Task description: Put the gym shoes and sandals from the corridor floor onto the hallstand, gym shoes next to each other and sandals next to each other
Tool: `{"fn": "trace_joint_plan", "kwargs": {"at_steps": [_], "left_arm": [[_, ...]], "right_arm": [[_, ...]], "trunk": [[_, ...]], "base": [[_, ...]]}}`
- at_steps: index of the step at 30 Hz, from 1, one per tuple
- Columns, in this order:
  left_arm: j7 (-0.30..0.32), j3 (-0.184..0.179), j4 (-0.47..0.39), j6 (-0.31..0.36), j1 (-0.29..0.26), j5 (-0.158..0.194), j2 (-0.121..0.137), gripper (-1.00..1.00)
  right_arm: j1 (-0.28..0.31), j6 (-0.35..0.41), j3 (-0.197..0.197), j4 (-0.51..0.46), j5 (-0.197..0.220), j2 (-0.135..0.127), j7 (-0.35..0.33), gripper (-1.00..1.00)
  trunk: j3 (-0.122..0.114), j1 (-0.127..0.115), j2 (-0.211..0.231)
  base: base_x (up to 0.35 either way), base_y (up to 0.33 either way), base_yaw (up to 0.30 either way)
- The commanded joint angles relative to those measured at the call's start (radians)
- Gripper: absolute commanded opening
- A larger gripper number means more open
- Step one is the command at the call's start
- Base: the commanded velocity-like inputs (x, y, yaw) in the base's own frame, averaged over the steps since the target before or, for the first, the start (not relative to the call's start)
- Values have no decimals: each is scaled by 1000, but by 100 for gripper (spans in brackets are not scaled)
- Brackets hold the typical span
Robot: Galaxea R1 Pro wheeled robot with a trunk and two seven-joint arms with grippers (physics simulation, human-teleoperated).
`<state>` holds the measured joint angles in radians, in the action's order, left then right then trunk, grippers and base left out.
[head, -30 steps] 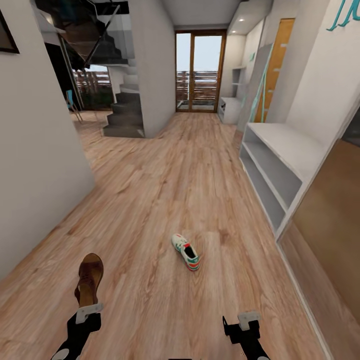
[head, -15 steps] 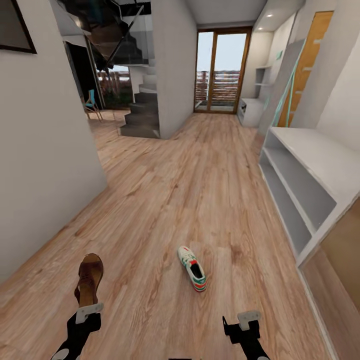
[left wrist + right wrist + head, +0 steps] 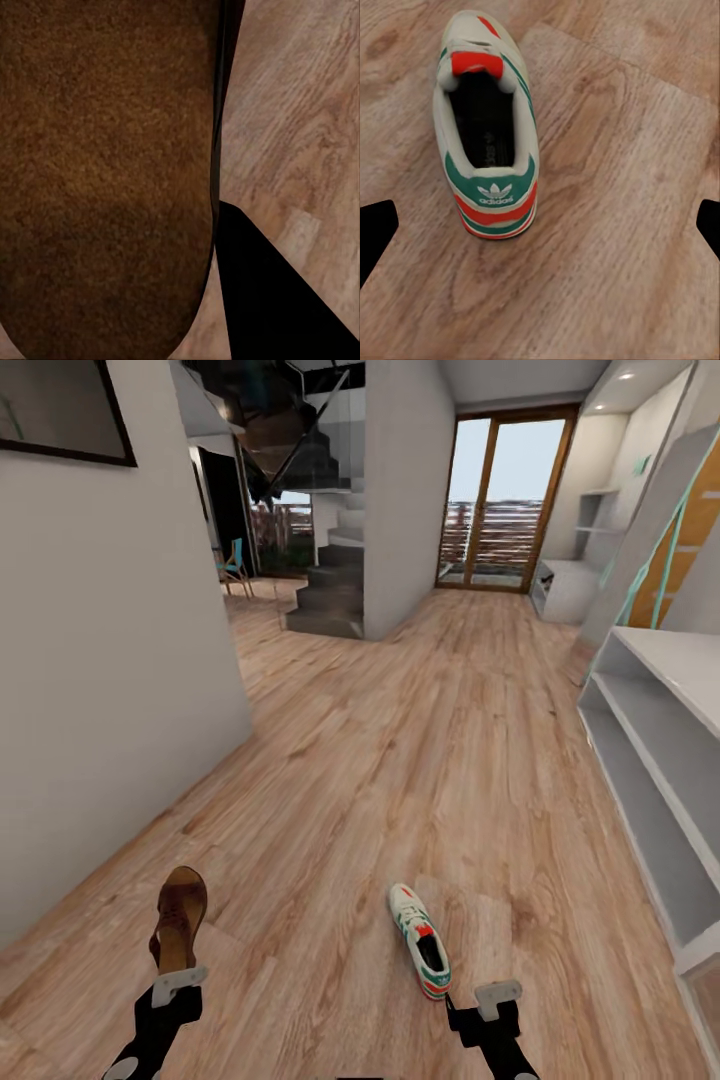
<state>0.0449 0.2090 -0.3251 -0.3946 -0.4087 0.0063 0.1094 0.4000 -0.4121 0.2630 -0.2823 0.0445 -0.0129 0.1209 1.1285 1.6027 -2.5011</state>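
One gym shoe (image 3: pixel 420 954) on wood floor (image 3: pixel 420 760), L fingers (image 3: pixel 172 982) holding sandal (image 3: pixel 179 915), R fingers (image 3: pixel 490 1000) wide.

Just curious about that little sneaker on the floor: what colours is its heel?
The gym shoe has a green heel with orange-red bands and a white logo, clearest in the right wrist view.

Brown sandal (image 3: pixel 179 918) held aloft; sneaker (image 3: pixel 421 940) upright on floor (image 3: pixel 400 780).

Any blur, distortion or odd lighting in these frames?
Head view: wide-angle, walls lean outward, bright glass door, sharp gym shoe. Left wrist view: sandal close, grainy. Right wrist view: even light, soft floor grain, the shoe's heel logo legible.
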Motion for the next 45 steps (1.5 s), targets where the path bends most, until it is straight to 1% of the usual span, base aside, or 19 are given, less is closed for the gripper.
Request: {"fn": "trace_joint_plan", "kwargs": {"at_steps": [1, 6, 8, 10, 11, 12, 13, 15, 17, 21, 24, 33, 38, 41, 45], "left_arm": [[5, 4, 1, -3, -1, -6, 0, -100], [12, -2, -13, 0, -4, -13, -1, -100], [14, -3, -20, 11, -18, -13, -3, -100], [14, -3, -50, 24, -50, -14, -9, -100], [15, -3, -78, 85, -106, -14, -15, -100], [17, -3, -95, 194, -177, -14, -23, -100], [18, -3, -99, 220, -200, -14, -29, -100], [17, -4, -101, 232, -213, -15, -34, -100], [15, -6, -102, 235, -218, -16, -36, -100], [11, -23, -103, 240, -220, -18, -37, -100], [9, -31, -103, 242, -218, -19, -37, -100], [10, -34, -102, 241, -215, -19, -37, -100], [9, -34, -102, 240, -213, -20, -37, -100], [9, -36, -102, 240, -213, -20, -36, -100], [11, -37, -101, 241, -213, -20, -36, -100]], "right_arm": [[0, -2, 9, 0, 5, -1, 7, 100], [0, 0, 6, 1, 5, -1, 7, 100], [0, 1, 6, 1, 5, -1, 8, 100], [0, 1, 5, 2, 5, 0, 8, 100], [0, 2, 4, 2, 5, 0, 8, 100], [0, 2, 3, 2, 5, 1, 8, 100], [0, 2, 4, 2, 5, 1, 7, 100], [0, 3, 5, 2, 5, 1, 7, 100], [0, 3, 5, 2, 5, 2, 7, 100], [0, 3, 6, 2, 5, 2, 7, 100], [0, 3, 7, 3, 5, 2, 6, 100], [0, 3, 7, 3, 4, 2, 7, 100], [1, 14, 4, -5, 3, 3, 7, 100], [2, 34, 4, -24, 2, 6, 7, 100], [7, 128, 4, -70, 3, 9, 8, 100]], "trunk": [[1, 0, 0], [1, 0, 0], [1, 0, 0], [1, 0, 0], [1, 0, 0], [1, 0, 0], [1, 0, 0], [1, 0, 0], [1, 0, 0], [1, 0, 0], [1, 0, 0], [1, 0, 0], [1, 0, 0], [1, 0, 0], [1, 0, 0]], "base": [[89, 0, 189], [33, 0, 70], [3, 0, 7], [1, 0, 3], [0, 0, 0], [0, 0, 0], [0, 0, 0], [0, 0, 0], [0, 0, 0], [20, 0, 0], [210, 0, 0], [304, 0, 0], [117, 0, 0], [33, 0, 0], [9, 0, 0]]}}
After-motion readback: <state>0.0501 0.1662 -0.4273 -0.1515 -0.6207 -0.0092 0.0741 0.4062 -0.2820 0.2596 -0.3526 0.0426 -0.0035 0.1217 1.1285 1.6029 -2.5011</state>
